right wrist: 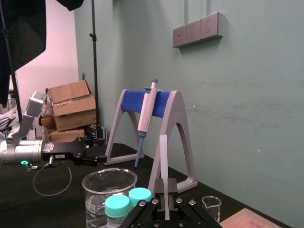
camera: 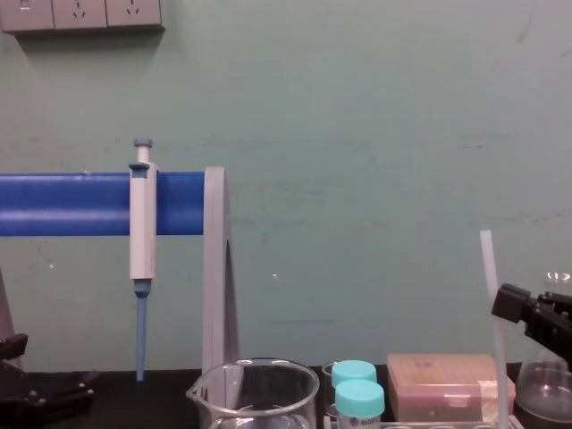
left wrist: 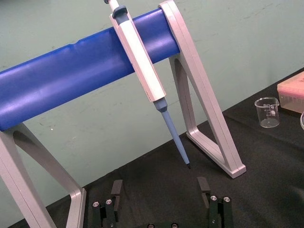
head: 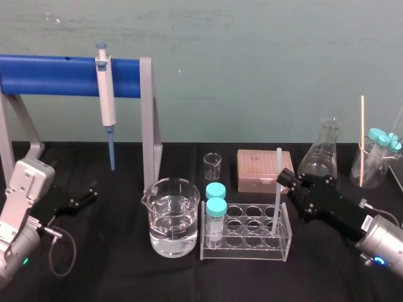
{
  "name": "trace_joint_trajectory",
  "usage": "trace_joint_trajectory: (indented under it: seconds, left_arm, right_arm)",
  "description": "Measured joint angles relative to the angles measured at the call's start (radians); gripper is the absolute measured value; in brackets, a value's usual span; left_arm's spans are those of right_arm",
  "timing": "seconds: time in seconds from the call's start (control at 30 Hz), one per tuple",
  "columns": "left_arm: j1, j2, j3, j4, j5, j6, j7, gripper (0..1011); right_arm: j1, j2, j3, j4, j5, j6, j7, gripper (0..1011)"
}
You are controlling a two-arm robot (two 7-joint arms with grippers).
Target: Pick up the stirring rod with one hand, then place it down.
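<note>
The stirring rod is a thin translucent white rod standing nearly upright over the right end of the clear tube rack. My right gripper is shut on the rod at about mid-height, coming in from the right. The rod's lower end reaches down among the rack's holes; I cannot tell whether it rests there. The right wrist view has the rod rising straight from between the shut fingers. In the chest view the rod stands beside the right gripper. My left gripper is open and parked low at the left.
A water-filled beaker stands left of the rack, which holds two teal-capped tubes. Behind are a small beaker, a pink tip box and a flask. A pipette hangs on the blue stand.
</note>
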Motion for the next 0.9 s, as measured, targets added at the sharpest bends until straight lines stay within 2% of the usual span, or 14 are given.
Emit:
trace_joint_trajectory:
  seconds: [0.9]
  left_arm:
    - [0.000, 0.000, 0.000, 0.000, 0.000, 0.000, 0.000, 1000]
  right_arm:
    - [-0.023, -0.011, -0.006, 0.012, -0.029, 0.030, -0.040, 45]
